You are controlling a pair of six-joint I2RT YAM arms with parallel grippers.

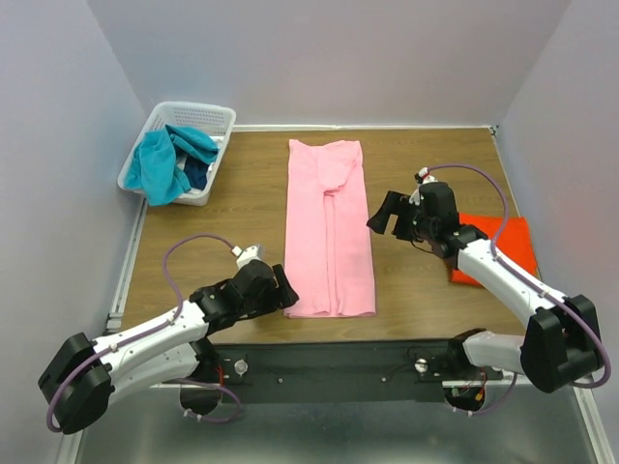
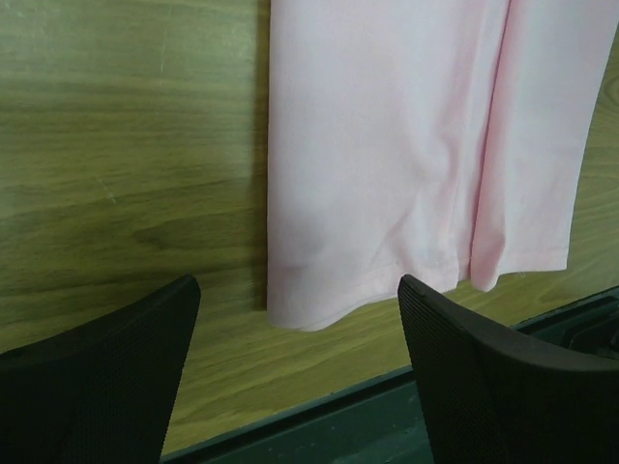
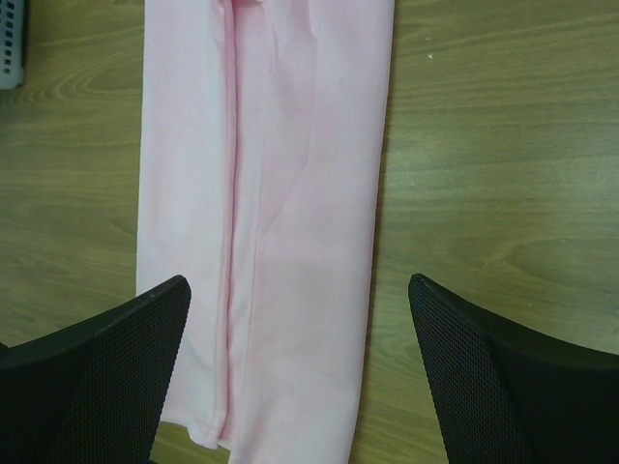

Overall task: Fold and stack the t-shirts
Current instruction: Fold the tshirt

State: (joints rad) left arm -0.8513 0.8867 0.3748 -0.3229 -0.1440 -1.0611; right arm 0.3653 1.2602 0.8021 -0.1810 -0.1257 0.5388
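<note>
A light pink t-shirt point(image 1: 329, 227), folded lengthwise into a long strip, lies flat in the middle of the table. My left gripper point(image 1: 282, 290) is open beside the strip's near left corner. In the left wrist view that hem corner point(image 2: 319, 300) lies between and just beyond the open fingers point(image 2: 298, 290), with nothing held. My right gripper point(image 1: 385, 215) hovers open by the strip's right edge, about halfway along it. The right wrist view shows the pink cloth point(image 3: 280, 145) under its spread fingers point(image 3: 298, 285). A folded orange t-shirt point(image 1: 513, 242) lies at the right, partly under the right arm.
A white basket point(image 1: 215, 114) at the back left holds teal point(image 1: 160, 164) and dark blue point(image 1: 196, 174) garments. The table's near edge and a dark rail point(image 1: 338, 353) run just below the pink shirt. Walls close in the left, back and right sides.
</note>
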